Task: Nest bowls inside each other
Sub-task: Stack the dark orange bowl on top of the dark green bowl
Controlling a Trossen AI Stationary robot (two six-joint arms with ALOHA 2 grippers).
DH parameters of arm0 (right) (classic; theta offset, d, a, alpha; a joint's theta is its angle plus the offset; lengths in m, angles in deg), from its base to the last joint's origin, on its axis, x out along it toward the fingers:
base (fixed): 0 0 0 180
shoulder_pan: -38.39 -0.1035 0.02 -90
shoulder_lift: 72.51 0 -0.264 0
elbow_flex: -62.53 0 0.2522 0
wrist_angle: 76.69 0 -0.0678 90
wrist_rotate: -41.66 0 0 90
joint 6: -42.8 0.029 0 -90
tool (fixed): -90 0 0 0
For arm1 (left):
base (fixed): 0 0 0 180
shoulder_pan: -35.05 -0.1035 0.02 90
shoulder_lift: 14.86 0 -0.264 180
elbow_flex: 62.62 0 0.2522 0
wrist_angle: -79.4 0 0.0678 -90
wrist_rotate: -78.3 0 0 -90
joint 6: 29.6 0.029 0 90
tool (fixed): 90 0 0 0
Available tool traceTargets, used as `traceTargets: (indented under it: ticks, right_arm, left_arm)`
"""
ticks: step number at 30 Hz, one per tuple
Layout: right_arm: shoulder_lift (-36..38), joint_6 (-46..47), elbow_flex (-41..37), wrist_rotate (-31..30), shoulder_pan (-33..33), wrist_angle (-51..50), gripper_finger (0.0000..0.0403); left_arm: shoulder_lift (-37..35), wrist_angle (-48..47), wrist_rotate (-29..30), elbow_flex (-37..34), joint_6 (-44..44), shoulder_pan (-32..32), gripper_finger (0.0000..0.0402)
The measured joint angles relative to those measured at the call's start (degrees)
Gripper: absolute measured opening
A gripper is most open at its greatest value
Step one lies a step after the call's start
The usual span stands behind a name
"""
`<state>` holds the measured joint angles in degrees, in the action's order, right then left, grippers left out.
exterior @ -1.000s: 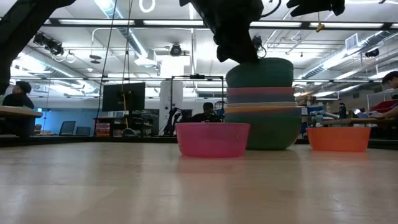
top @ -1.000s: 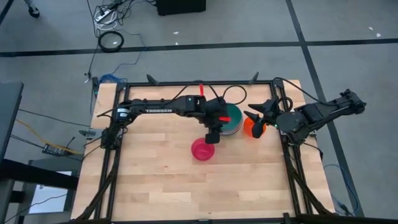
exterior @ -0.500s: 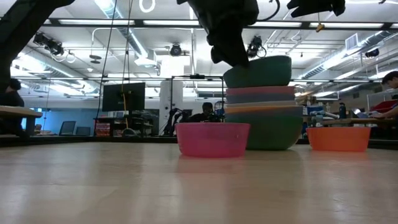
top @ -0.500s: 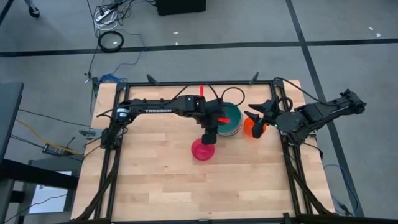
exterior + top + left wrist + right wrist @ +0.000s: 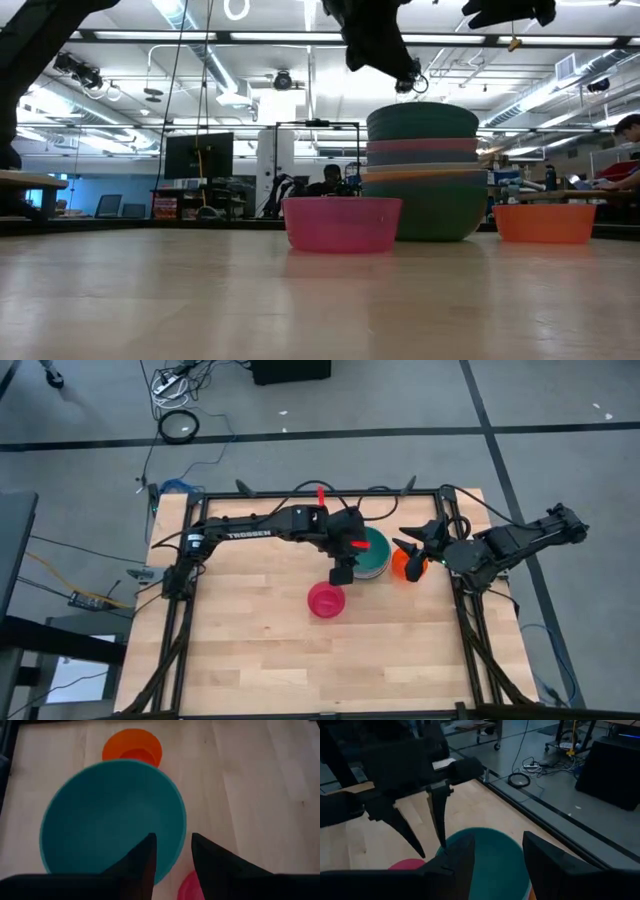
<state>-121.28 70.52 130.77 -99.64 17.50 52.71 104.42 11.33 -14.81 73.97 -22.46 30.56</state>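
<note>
A stack of several nested bowls point(image 5: 422, 195) rests on its wide green bottom bowl at the table's far middle. A teal bowl point(image 5: 112, 815) sits level on top of it. My left gripper point(image 5: 392, 68) hangs open above the stack's left rim, clear of it, with nothing between its fingers point(image 5: 145, 862). A pink bowl point(image 5: 326, 600) stands alone on the table nearer the front. An orange bowl point(image 5: 405, 567) stands right of the stack. My right gripper point(image 5: 411, 543) is open, raised beside and above the orange bowl.
The table's black frame rail point(image 5: 320, 494) runs just behind the stack. Bare wood point(image 5: 260, 650) spreads over the near half and the left. Beyond the table is an open room with desks, and people sit far off at both sides.
My left gripper has risen from the teal bowl's left rim and now hangs clear above it. The teal bowl was tipped up on that side half a second ago and now sits level on the stack.
</note>
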Motion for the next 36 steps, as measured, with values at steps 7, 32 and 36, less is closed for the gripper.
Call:
traceTargets:
  ticks: [7, 32, 36]
  right_arm:
    - [0.0, 15.5, 0.0, 0.6, 0.0, -16.2, 0.0155]
    - [-18.9, 38.1, -3.3, 12.4, 1.2, -28.3, 0.0150]
    - [-22.5, 39.6, -3.3, 16.2, 1.2, -32.6, 0.0150]
  left_arm:
    - [-0.1, -17.2, 6.1, 6.6, -0.4, 0.1, 0.0132]
    - [-4.8, -35.8, 11.6, 7.4, -6.2, 1.6, 0.0132]
    - [-8.6, -35.7, 11.4, 7.3, -7.3, 1.6, 0.0132]
